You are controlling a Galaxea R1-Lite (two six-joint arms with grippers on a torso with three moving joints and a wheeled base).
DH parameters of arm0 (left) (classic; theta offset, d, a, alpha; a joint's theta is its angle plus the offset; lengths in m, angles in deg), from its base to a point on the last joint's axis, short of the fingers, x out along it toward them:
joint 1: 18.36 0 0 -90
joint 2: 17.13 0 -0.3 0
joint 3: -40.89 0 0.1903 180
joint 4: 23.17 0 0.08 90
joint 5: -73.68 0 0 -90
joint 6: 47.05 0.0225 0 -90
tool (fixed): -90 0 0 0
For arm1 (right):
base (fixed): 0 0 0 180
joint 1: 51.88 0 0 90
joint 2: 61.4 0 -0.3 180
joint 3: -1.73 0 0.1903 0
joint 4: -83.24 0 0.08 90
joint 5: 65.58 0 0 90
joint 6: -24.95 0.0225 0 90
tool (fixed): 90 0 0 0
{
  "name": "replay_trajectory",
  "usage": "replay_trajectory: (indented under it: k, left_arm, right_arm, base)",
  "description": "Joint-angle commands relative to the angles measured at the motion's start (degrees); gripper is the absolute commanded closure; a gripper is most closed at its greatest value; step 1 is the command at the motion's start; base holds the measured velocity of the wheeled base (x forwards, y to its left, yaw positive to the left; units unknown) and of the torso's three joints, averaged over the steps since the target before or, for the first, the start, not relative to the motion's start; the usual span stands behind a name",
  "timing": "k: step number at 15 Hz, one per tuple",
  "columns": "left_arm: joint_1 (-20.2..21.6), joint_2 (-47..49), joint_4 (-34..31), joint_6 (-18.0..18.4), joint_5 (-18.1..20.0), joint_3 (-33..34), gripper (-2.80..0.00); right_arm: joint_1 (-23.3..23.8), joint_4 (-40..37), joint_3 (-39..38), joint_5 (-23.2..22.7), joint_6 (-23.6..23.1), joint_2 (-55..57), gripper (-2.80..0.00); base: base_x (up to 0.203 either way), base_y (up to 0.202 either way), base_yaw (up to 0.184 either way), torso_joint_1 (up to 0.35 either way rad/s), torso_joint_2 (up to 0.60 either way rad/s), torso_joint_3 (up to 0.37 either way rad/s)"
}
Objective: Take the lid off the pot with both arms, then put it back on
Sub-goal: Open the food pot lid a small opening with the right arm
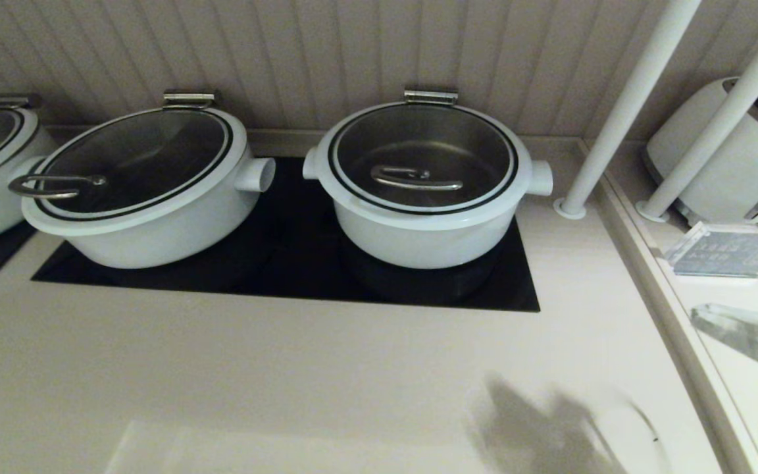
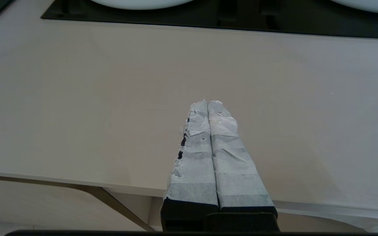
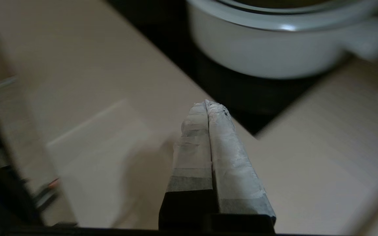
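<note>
Counter (image 1: 287, 368) | lid (image 1: 423, 158) on pot (image 1: 425, 230) | wrist view only: left gripper (image 2: 207, 102) | right gripper (image 3: 207, 103) closed, empty

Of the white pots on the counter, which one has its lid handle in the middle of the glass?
The pot on the right of the black cooktop: its lid carries a bent steel bar at its centre. The wider pot to its left has a loop handle near the rim.

White pot (image 1: 426, 238) with black-ringed glass lid (image 1: 422, 157), on black hob (image 1: 300, 276) in beige counter (image 1: 287, 368)
</note>
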Motion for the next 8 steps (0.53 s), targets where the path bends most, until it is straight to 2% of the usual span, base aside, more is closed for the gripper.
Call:
replay_trajectory:
  k: [1,3,6,8]
  left_arm:
    - [0.04,-0.02,0.03,-0.03,-0.05,0.0,0.0]
    - [0.04,-0.02,0.03,-0.03,-0.05,0.0,0.0]
    - [0.04,-0.02,0.03,-0.03,-0.05,0.0,0.0]
    - [0.04,-0.02,0.03,-0.03,-0.05,0.0,0.0]
  right_arm:
    - [-6.33,1.59,3.79,-0.85,-0.27,11.57,0.0]
    - [-9.92,6.91,7.49,-0.83,-0.3,19.04,0.0]
    - [-14.68,16.2,13.38,2.32,-0.32,29.22,0.0]
    - [-17.34,17.81,16.39,3.58,-0.36,32.96,0.0]
  base:
    - [0.0,0.0,0.0,0.0,0.0,0.0]
    - [0.0,0.0,0.0,0.0,0.0,0.0]
    - [0.0,0.0,0.0,0.0,0.0,0.0]
    - [0.0,0.0,0.0,0.0,0.0,0.0]
